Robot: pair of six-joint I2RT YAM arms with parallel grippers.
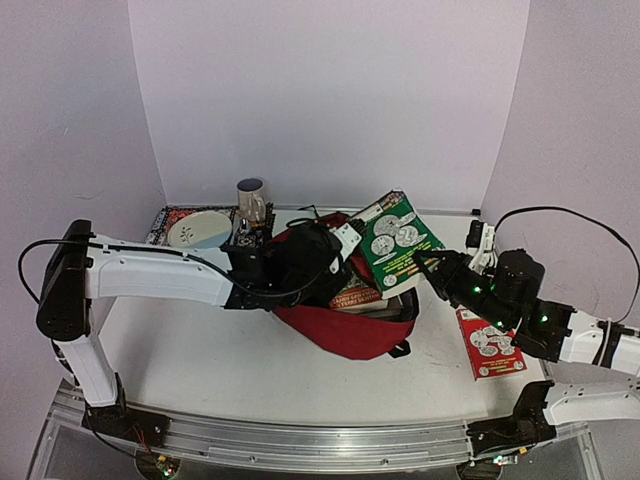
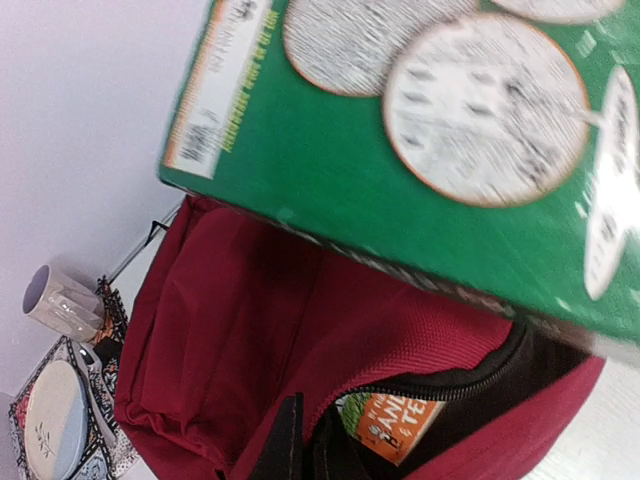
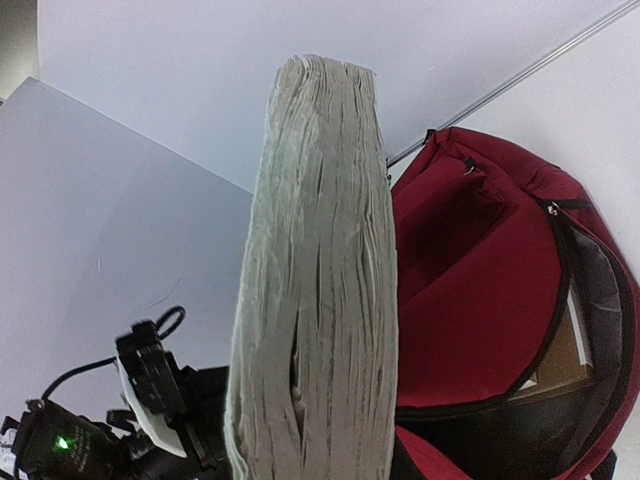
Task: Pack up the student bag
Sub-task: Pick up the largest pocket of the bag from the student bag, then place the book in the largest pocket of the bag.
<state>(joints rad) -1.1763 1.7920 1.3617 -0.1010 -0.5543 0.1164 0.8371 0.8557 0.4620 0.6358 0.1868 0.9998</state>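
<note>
A metal rail (image 1: 300,440) runs along the near edge of a white table (image 1: 180,340), with two white robot arms bolted to it. Just beyond, on the right, a red book (image 1: 490,348) lies flat on the table, probably waiting its turn. In the middle of the table sits the student bag (image 1: 345,325), a dark red backpack lying with its zipped mouth gaping upward. The left gripper (image 1: 320,262) reaches in from the left, its jaws pinched together at the rim of the opening, apparently on the fabric, likely to keep the mouth from sagging shut. An orange-labelled book (image 2: 395,425) already sits inside. The right gripper (image 1: 425,268) clamps a thick green book (image 1: 395,238) by its near corner and holds it tilted above the opening, seemingly lined up to slide in. Further back on the left, a pale plate (image 1: 198,230) rests on a patterned board (image 1: 165,222), and a mug (image 1: 251,200) stands beside them. Plain pale walls close in the back and both sides.
</note>
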